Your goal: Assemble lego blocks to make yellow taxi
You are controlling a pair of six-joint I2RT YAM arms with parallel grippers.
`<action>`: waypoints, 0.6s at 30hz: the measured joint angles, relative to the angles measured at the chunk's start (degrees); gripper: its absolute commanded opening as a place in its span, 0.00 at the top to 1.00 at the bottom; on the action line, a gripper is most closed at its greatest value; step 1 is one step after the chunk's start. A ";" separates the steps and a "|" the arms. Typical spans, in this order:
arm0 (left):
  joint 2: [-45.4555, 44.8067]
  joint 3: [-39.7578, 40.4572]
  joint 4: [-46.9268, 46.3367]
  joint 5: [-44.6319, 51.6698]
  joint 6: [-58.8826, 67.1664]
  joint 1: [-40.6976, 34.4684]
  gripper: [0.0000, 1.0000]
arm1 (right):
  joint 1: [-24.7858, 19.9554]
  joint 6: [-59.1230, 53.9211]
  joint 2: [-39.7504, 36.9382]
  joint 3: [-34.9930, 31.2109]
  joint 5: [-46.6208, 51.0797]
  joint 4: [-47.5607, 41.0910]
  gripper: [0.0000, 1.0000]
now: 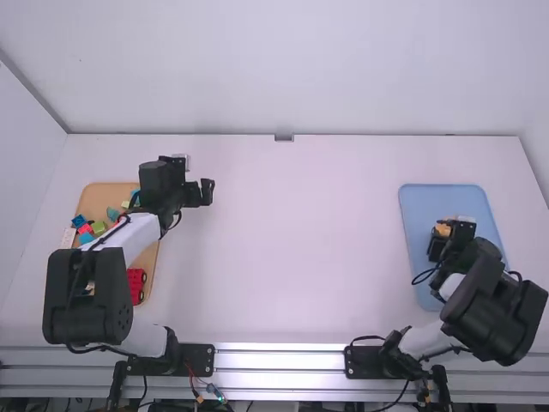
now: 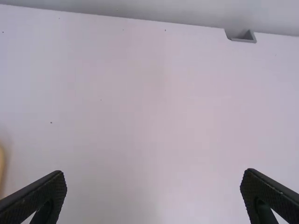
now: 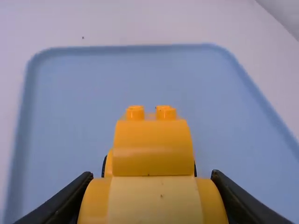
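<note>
Over the blue tray (image 1: 433,203) on the right is my right gripper (image 1: 441,233), with the yellow car (image 1: 443,229) at its fingers. In the right wrist view the yellow car (image 3: 153,147) has two studs on top, and its near end sits between the fingertips of the right gripper (image 3: 152,198), which is opening. The tray's floor (image 3: 88,93) lies beyond the car. My left gripper (image 1: 208,191) is above the table just right of the tan tray. Seen from its wrist, the left gripper (image 2: 153,196) is open wide, nothing between its fingers.
At the far left, the tan tray (image 1: 107,194) holds several small blocks, among them a green block (image 1: 99,228), plus a red wheeled piece (image 1: 136,286), partly under the left arm. A small grey notch (image 1: 284,137) marks the table's back edge.
</note>
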 measured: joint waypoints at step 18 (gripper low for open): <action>-0.02 0.02 -0.20 1.75 0.26 -0.17 0.01 | 1.18 3.85 -9.99 1.20 0.72 -18.88 0.01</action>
